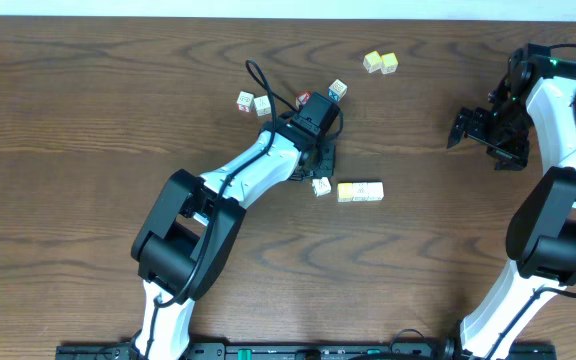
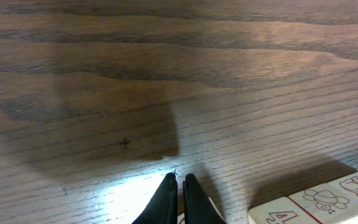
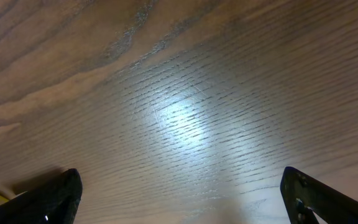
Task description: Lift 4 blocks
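Left tool (image 1: 321, 160) is out over the middle of the dark brown wooden table (image 1: 88, 120). Its jaws are pinched fully together with nothing between them, and the left wrist view shows the tips low over bare grain.

The task's things lie just beside it, on the robot-side. There is a short row of small wooden letter cubes (image 1: 359, 191), yellow-topped at its left end and whitish along the rest (we read three in all, faces touching). A lone whitish-topped wooden cube (image 1: 321, 186) sits near that left end, not joined to it.

We judge the row is packed flush so it can be squeezed end to end and raised as one. A closed tool suits nudging the lone cube up against it.

Right tool (image 1: 460, 128) is spread wide and empty, near the right edge over bare wood. It is probably parked clear until the row is ready.

Toward the far edge, well apart, sit a red-faced cube (image 1: 303, 98), a blue-faced cube (image 1: 338, 90) and a pale yellow cube pair (image 1: 380, 63). None of these are wanted.
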Action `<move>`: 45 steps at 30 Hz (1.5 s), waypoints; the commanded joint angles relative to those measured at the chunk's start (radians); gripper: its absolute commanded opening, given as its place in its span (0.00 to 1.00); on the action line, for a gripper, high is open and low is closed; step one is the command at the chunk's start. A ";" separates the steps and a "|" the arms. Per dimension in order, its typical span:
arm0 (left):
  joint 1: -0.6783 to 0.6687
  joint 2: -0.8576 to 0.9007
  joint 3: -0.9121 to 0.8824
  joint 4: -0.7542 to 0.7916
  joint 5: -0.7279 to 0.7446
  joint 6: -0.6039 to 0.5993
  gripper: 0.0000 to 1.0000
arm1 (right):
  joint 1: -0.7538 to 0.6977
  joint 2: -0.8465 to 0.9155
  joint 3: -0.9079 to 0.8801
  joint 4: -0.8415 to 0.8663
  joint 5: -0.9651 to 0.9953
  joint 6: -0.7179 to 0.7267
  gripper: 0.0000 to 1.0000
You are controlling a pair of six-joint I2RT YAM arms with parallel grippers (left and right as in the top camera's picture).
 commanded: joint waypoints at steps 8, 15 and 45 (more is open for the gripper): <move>-0.008 0.003 0.012 -0.006 0.085 0.036 0.08 | 0.002 -0.001 0.012 0.000 0.003 -0.002 0.99; -0.008 0.003 0.012 -0.039 0.085 0.036 0.07 | 0.002 -0.001 0.012 0.000 0.003 -0.002 0.99; 0.100 -0.119 0.012 -0.158 0.054 0.013 0.07 | 0.002 -0.001 0.012 0.000 0.003 -0.002 0.99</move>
